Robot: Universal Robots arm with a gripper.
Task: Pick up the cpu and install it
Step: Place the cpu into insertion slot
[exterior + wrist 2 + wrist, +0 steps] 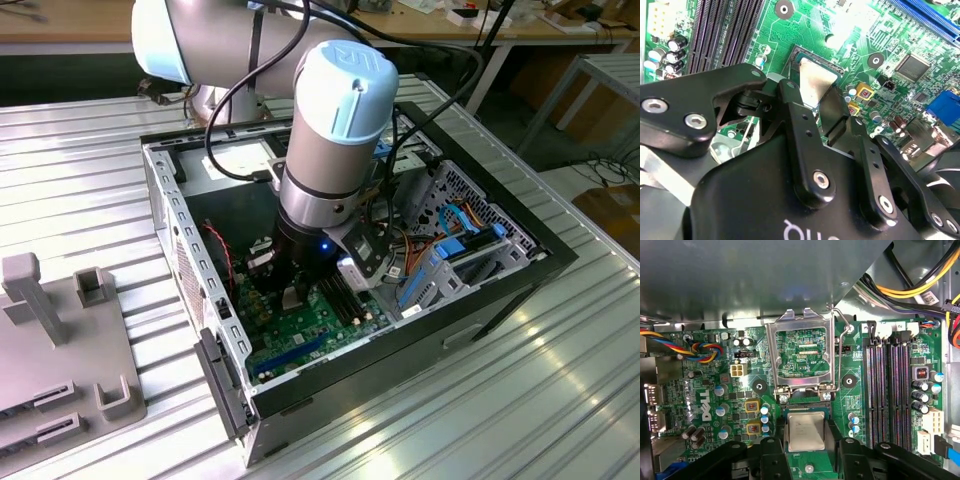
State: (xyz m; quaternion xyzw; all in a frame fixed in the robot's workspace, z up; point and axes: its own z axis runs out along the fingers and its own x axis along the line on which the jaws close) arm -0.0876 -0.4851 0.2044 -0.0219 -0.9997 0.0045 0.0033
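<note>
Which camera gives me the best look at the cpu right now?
The first wrist view: the cpu shows its whole silver face square-on, next to the open socket lid. The second wrist view catches a slanted part of the cpu. In the exterior view the arm stands in front of it.

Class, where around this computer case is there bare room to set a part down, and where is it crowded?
Bare: the ribbed table on the exterior view's right of the case. Crowded: the motherboard around the cpu.
</note>
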